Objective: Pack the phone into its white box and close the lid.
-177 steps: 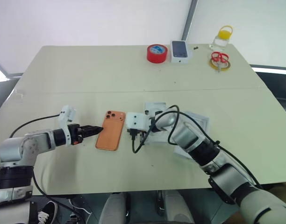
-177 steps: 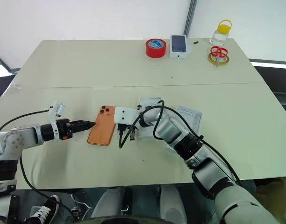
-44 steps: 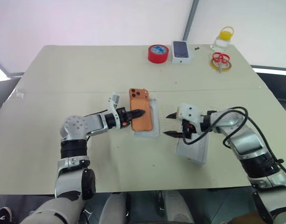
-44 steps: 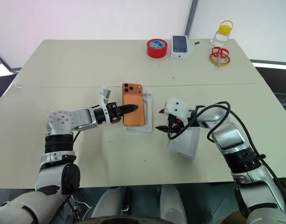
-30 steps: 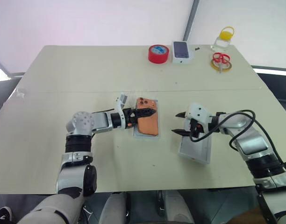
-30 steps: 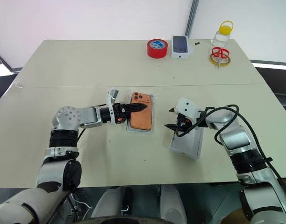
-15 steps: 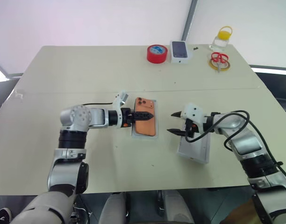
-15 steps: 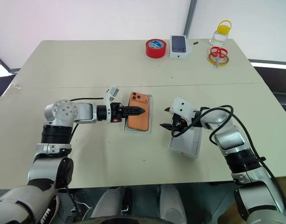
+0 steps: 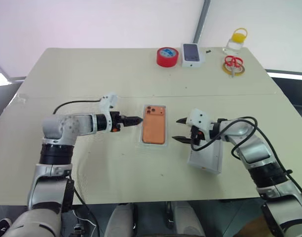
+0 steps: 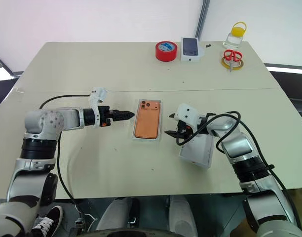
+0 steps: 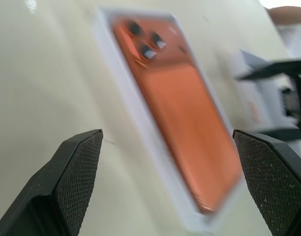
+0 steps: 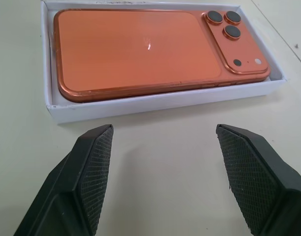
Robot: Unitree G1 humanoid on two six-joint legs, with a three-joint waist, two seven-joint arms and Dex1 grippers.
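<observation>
The orange phone lies flat, lenses up, inside the shallow white box at mid-table. My left gripper hovers just left of the box, open and empty, clear of the phone; its wrist view shows the phone between wide-spread fingertips. On the other side of the box my right gripper stands open and empty, pointing at the phone and the box's near wall. The white lid lies on the table under the right wrist.
At the table's far edge sit a red tape roll, a small white box with a phone picture, scissors on a yellow ring and a yellow-capped bottle. Black cables loop around both forearms.
My left gripper has drawn back to the left, off the phone, which now rests flat in the box. The right gripper has moved to the right and opened.
</observation>
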